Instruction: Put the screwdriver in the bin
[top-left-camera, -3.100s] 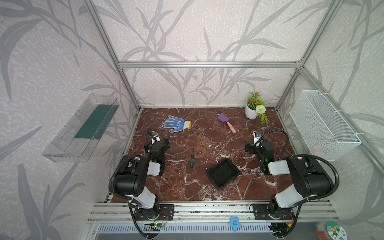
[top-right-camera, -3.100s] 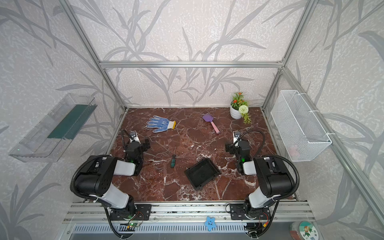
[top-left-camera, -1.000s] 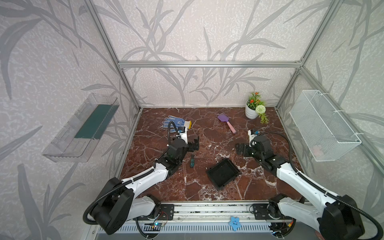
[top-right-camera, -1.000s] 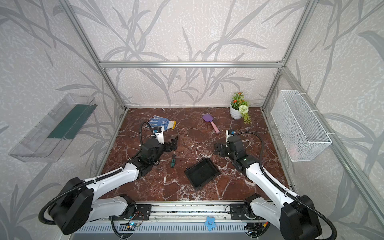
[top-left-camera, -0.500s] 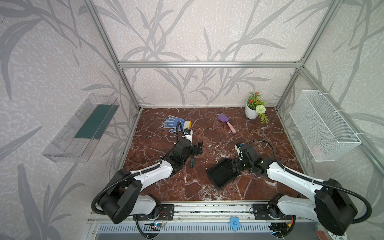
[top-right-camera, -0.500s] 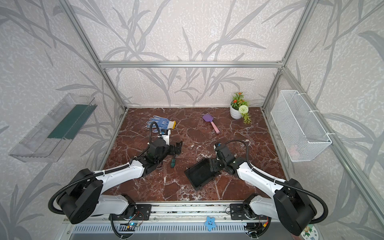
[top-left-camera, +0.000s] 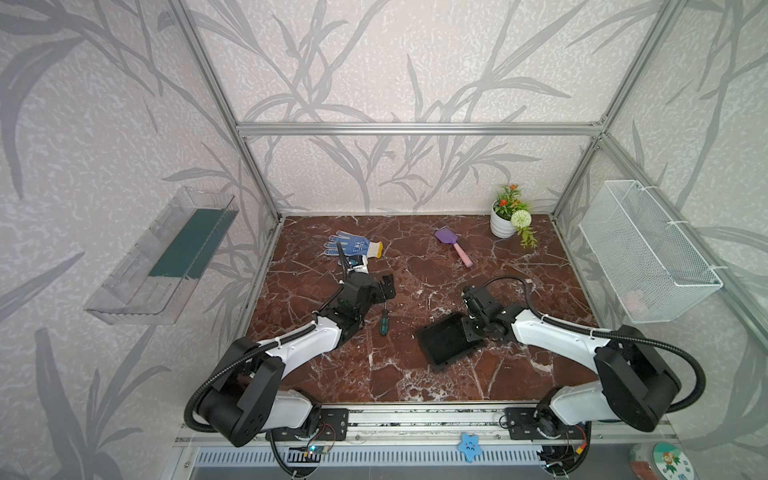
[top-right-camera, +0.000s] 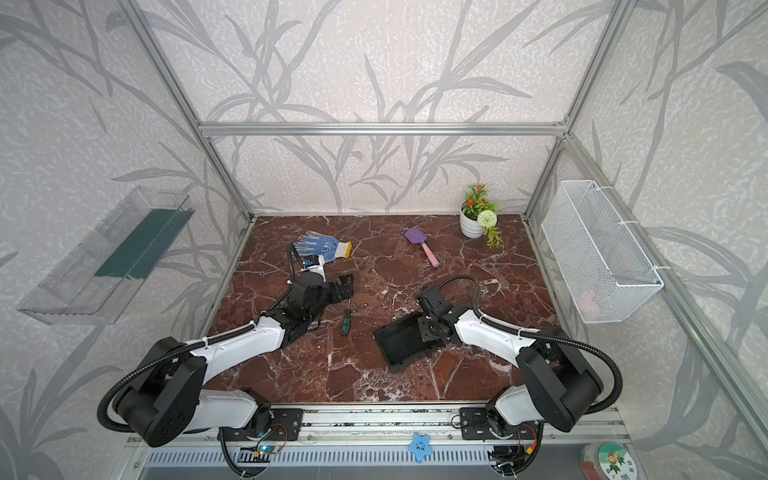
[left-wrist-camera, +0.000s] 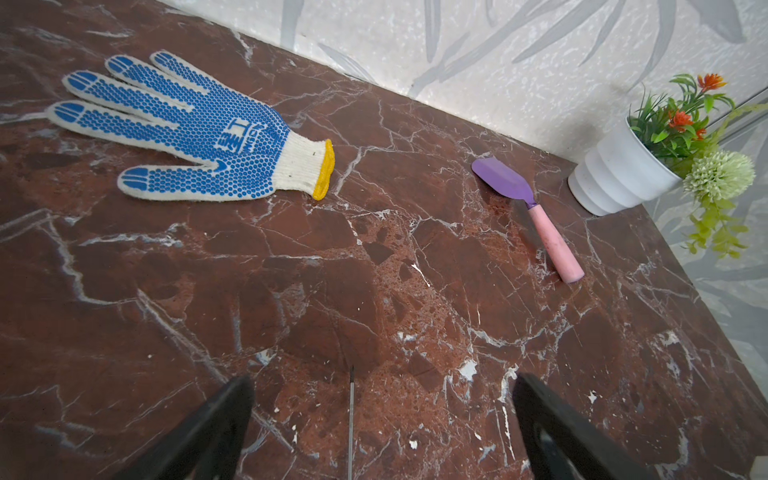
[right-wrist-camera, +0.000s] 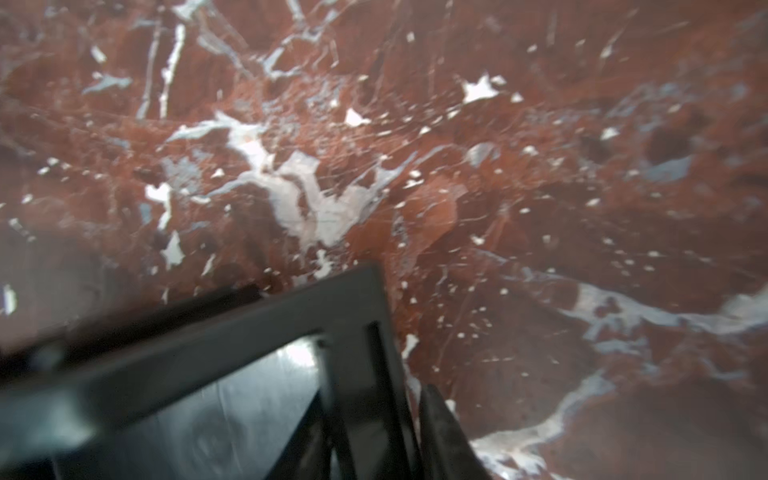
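The screwdriver (top-left-camera: 383, 323) (top-right-camera: 345, 322), green-and-black handled, lies on the marble floor left of centre. My left gripper (top-left-camera: 385, 288) (top-right-camera: 343, 287) hovers open over its thin shaft (left-wrist-camera: 351, 419). In the left wrist view the shaft lies between the two fingers of this gripper (left-wrist-camera: 382, 419) and touches neither. The bin (top-left-camera: 446, 345) (top-right-camera: 405, 344), a shallow black tray, sits at centre right. My right gripper (top-left-camera: 474, 328) (top-right-camera: 433, 328) is at its right wall. In the right wrist view that gripper (right-wrist-camera: 374, 440) is closing on the bin's rim (right-wrist-camera: 249, 332), one finger inside and one finger (right-wrist-camera: 440, 436) outside.
A blue-dotted glove (top-left-camera: 353, 248) (left-wrist-camera: 195, 133) lies at the back left. A purple-and-pink toy shovel (top-left-camera: 453, 245) (left-wrist-camera: 528, 208) and a potted plant (top-left-camera: 505, 216) (left-wrist-camera: 623, 178) stand at the back. On the side walls hang a wire basket (top-left-camera: 648, 257) and a clear shelf (top-left-camera: 166, 257).
My right gripper dropped from beside the bin onto its right wall and is closing on the rim. The left gripper stayed open and moved over the screwdriver.
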